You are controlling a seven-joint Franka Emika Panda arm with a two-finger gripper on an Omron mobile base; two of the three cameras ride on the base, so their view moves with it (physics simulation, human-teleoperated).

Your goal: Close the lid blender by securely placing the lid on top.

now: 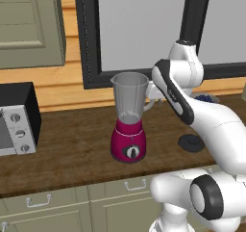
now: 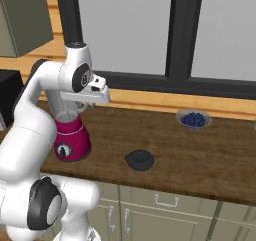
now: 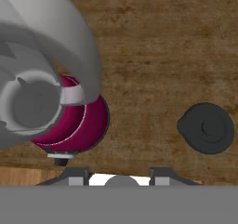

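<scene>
Our tool (image 3: 119, 174) hangs with fingers spread beside the clear tapered blender (image 1: 129, 121); we see the round black lid (image 2: 139, 160) flat on the wooden desk (image 2: 200, 155).

Base views flank the blender (image 1: 129, 130) from the front; hand view looks straight down.

The tabletop (image 2: 210, 135) was dark, grainy wood with a matt finish. The blender (image 1: 129, 118) had a smooth, glossy magenta base that looked like plastic, under a clear grey jar. At its 3 o'clock the lid (image 2: 139, 160) was matt black. The toaster oven (image 1: 17, 118) showed a silvery metallic front and black casing.
</scene>
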